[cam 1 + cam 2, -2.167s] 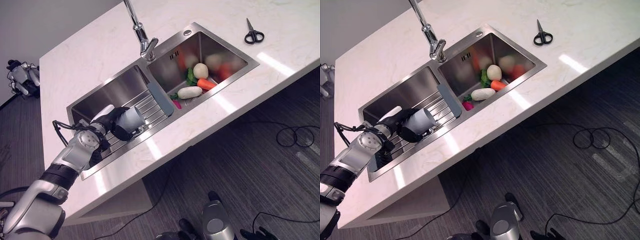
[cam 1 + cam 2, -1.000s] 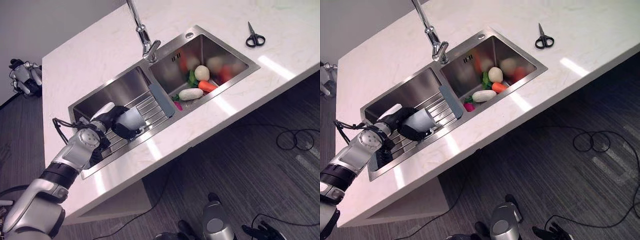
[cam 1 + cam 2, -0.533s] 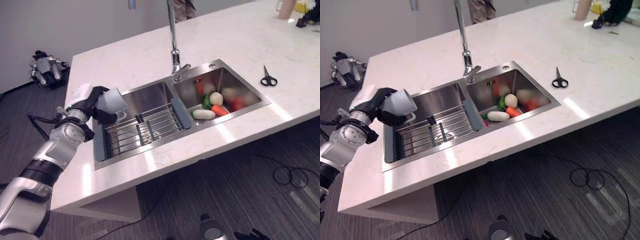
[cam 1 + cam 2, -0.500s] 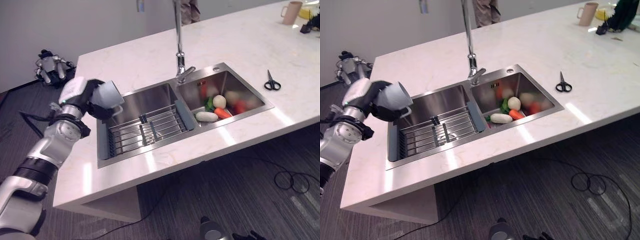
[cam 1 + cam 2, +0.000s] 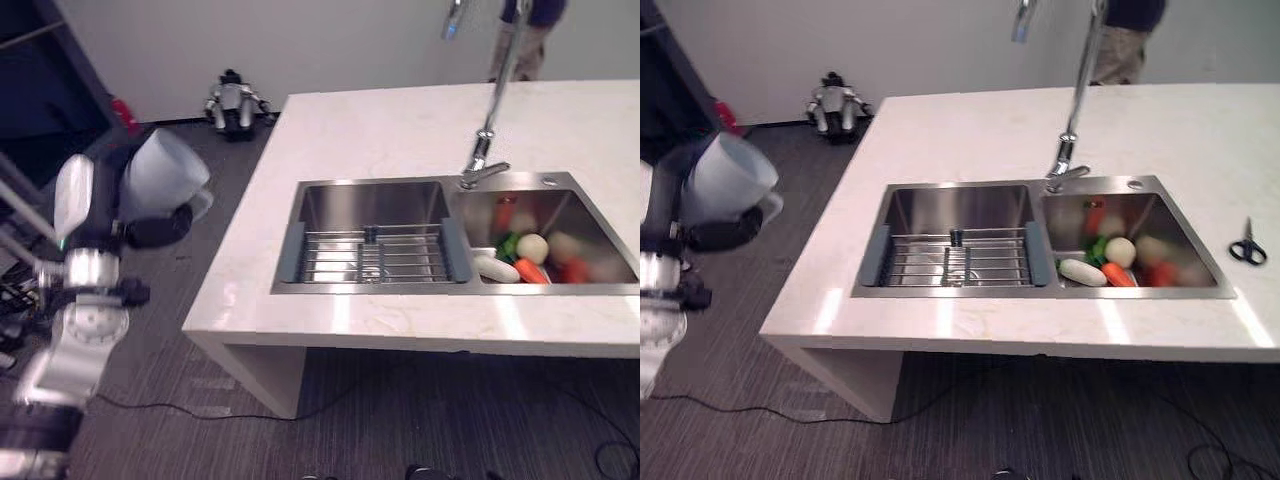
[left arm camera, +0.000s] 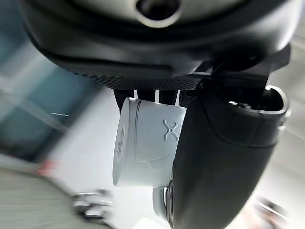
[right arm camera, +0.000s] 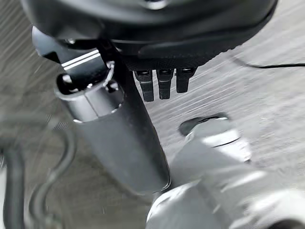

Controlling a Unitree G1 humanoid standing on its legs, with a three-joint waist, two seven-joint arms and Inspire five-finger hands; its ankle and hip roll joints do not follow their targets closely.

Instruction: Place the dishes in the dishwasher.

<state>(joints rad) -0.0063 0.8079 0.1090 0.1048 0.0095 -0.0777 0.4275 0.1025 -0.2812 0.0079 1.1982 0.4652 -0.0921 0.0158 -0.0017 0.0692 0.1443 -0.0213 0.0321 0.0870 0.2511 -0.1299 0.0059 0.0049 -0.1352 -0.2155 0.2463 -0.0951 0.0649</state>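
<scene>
Cup: a white cup (image 5: 165, 172) is held up in the left hand (image 5: 140, 225), well left of the counter (image 5: 330, 140) and over the floor, its mouth tipped toward the sink side.
Grip: in the left wrist view the cup (image 6: 145, 143) is clamped between thumb and curled fingers, judged firm enough for carrying.
Right hand: the right hand (image 7: 119, 129) is hung low over the floor, fingers relaxed and holding nothing.
Sink: a wire rack (image 5: 372, 253) is left bare in the left basin; vegetables (image 5: 520, 255) are piled in the right basin.
Stage: the dishwasher is judged yet to be reached.
</scene>
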